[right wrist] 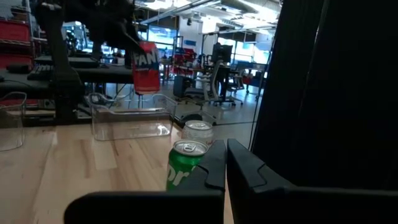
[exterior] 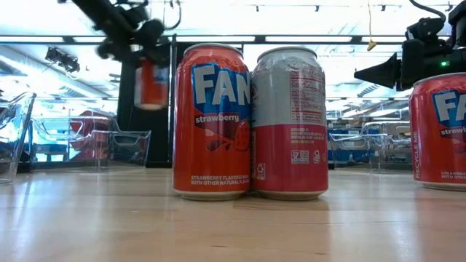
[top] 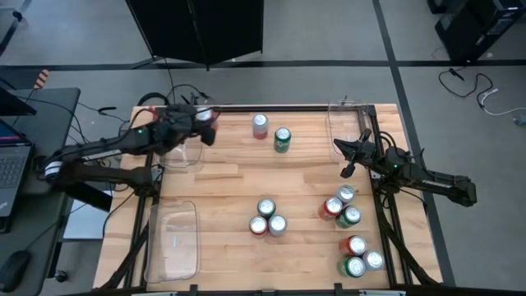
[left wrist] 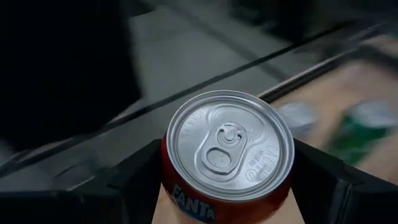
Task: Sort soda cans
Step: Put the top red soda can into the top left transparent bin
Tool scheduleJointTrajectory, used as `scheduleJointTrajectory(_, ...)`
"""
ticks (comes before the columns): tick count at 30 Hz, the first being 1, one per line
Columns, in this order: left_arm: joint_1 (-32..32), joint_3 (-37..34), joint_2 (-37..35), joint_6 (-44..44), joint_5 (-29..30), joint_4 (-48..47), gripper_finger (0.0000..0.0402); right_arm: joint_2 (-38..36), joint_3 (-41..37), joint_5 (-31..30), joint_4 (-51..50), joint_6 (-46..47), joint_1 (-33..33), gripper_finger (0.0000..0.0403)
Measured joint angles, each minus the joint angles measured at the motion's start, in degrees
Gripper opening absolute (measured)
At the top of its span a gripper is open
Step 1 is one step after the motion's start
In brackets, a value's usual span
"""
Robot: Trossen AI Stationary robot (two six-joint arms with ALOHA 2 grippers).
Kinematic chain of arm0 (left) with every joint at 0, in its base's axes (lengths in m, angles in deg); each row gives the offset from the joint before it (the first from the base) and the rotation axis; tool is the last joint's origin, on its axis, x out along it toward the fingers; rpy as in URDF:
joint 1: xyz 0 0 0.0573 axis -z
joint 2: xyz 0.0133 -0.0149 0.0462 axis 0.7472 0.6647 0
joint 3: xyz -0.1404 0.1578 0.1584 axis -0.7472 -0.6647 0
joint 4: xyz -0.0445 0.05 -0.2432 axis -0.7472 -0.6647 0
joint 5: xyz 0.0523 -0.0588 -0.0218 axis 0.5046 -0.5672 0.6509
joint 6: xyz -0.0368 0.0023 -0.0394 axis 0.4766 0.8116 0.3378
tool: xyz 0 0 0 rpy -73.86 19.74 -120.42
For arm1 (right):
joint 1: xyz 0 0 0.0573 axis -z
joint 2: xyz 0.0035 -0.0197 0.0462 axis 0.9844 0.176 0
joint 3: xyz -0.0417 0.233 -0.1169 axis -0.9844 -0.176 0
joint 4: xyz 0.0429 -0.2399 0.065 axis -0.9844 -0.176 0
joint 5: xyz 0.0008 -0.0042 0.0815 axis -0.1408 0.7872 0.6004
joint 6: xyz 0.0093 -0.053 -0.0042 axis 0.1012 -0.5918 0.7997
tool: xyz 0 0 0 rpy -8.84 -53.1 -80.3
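My left gripper [top: 203, 123] is shut on a red Fanta can [exterior: 151, 84], held in the air over the clear bin [top: 182, 152] at the table's far left. My right gripper [top: 347, 158] hovers shut at the table's right side, touching nothing. Ahead of it in its wrist view stand a green can [right wrist: 184, 165] and a can with a silver top [right wrist: 198, 130]. These are the red can [top: 260, 125] and green can [top: 283, 138] standing near the far edge. Three groups of cans stand on their bases: one mid-table [top: 267, 219], two at the right [top: 341, 205] [top: 360, 256]. My left gripper pinches the red can between its two fingers. One finger [left wrist: 134, 177] and the other finger [left wrist: 326, 180] sit on opposite sides of the can's wall [left wrist: 186, 196], just below the silver top [left wrist: 230, 146]. The fingers reach in mostly from the side. The can hangs lifted clear and about upright.
A second clear bin [top: 174, 238] lies at the near left and a third [top: 347, 123] at the far right, beside my right gripper. Bare wood lies between the far cans and the mid-table group. Cables and a laptop [top: 12, 164] sit off the table's left.
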Motion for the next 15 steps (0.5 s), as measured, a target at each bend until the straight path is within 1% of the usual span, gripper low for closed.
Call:
scheduleJointTrajectory(3, -0.9, 0.0, -1.4, 4.8, 4.7, -7.5, 0.0286, 0.0, 0.0, 0.0, 0.0, 0.0, 0.0, 0.0003)
scheduleJointTrajectory(5, -2.6, -0.2, -1.4, 7.0, 6.1, -11.0, 0.0286, 0.0, 0.0, 0.0, 0.0, 0.0, 0.0, 0.0003)
scheduleJointTrajectory(7, -4.7, -1.7, -1.0, 8.0, 6.3, -11.2, 0.0286, 0.0, 0.0, 0.0, 0.0, 0.0, 0.0, 0.0003)
scheduleJointTrajectory(10, -9.1, -4.2, -0.2, 8.3, 6.2, -9.3, 0.0286, 0.0, 0.0, 0.0, 0.0, 0.0, 0.0, 0.0003)
scheduleJointTrajectory(12, -12.2, -6.6, 0.5, 7.9, 6.2, -6.4, 0.0286, 0.0, 0.0, 0.0, 0.0, 0.0, 0.0, 0.0003)
scheduleJointTrajectory(14, -14.9, -9.3, 0.8, 6.6, 5.1, -1.3, 0.0286, 0.0, 0.0, 0.0, 0.0, 0.0, 0.0, 0.0003)
scheduleJointTrajectory(15, -16.3, -10.8, 0.8, 6.0, 3.3, 2.7, 0.0286, 0.0, 0.0, 0.0, 0.0, 0.0, 0.0, 0.0003)
